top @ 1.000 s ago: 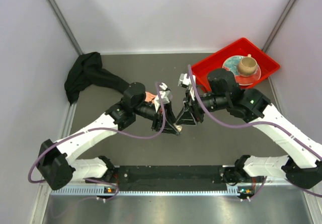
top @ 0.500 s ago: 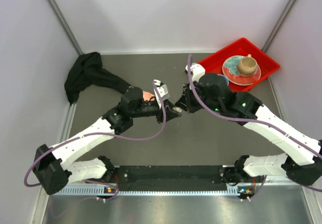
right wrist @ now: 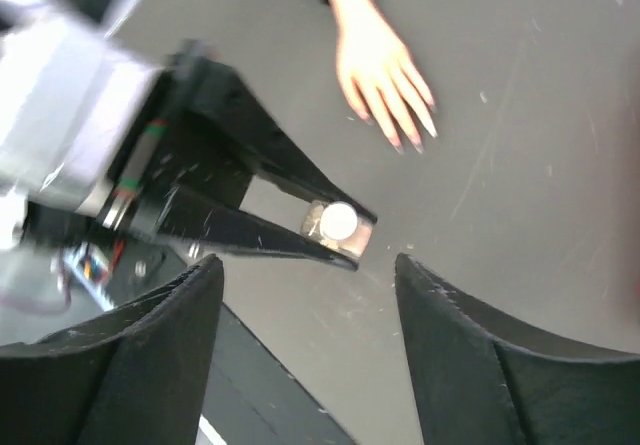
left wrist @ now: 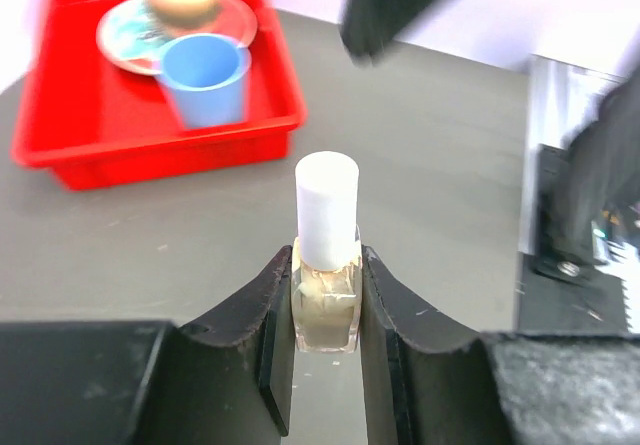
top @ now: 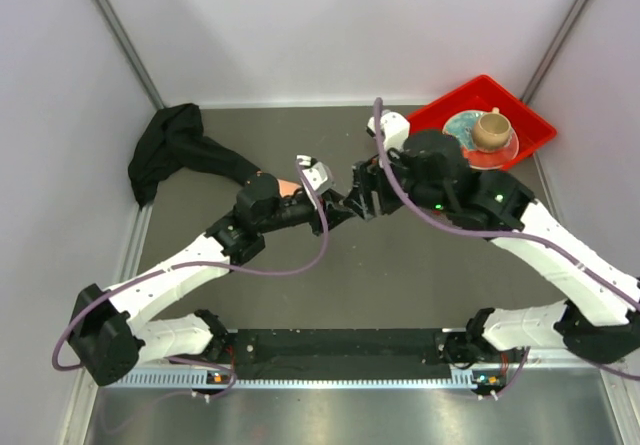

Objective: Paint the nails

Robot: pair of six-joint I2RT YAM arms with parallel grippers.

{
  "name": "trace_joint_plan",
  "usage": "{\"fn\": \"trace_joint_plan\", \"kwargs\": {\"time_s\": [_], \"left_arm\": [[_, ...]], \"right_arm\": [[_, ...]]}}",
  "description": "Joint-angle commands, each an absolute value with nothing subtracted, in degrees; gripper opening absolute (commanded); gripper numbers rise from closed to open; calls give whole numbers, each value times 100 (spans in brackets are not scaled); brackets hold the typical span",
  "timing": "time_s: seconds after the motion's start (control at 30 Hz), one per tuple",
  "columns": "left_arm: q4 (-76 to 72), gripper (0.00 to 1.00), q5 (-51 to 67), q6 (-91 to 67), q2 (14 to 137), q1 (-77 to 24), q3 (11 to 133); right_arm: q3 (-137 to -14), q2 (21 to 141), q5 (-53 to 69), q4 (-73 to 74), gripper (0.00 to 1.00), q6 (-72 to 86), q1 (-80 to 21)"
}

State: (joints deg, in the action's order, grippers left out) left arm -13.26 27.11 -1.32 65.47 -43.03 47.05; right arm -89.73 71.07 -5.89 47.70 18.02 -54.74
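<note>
The left gripper pinches the small tan bottle by its body, with the white cap upward and seated. The right gripper hovers above the bottle, jaws spread wide and empty. The mannequin hand lies flat near the bottle, its nails pointing roughly toward it. Progress is judged early: cap not yet removed, no brush exposed, all painting remains

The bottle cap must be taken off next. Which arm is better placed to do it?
Right, probably. The right fingers stand open close to the white cap, while the left fingers are shut on the bottle and must hold it.
</note>
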Motion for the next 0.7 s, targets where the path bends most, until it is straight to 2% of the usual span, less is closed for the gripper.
{"fn": "trace_joint_plan", "kwargs": {"time_s": [0.0, 0.03, 0.07, 0.13, 0.37, 0.67], "left_arm": [[-1688, 0, 3769, -228, 6434, -4307, 4816], [-1661, 0, 4145, -255, 6442, -4307, 4860], [-1652, 0, 4296, -298, 6442, -4307, 4886], [-1644, 0, 4770, -448, 6451, -4307, 4966], [-1459, 0, 5255, -562, 6381, -4298, 5106], [-1433, 0, 5511, -606, 6302, -4271, 5115]], "right_arm": [[-9089, 6610, 1848, 4922, 60, 309, -4800], [-9044, 6583, 2142, 4939, 55, 212, -4721], [-9018, 6583, 2379, 4974, 42, 37, -4641], [-8948, 6592, 2689, 4975, 38, -209, -4597], [-8903, 6881, 3629, 4896, 43, -413, -4588], [-8851, 6987, 3463, 4939, 46, -483, -4579]]}}
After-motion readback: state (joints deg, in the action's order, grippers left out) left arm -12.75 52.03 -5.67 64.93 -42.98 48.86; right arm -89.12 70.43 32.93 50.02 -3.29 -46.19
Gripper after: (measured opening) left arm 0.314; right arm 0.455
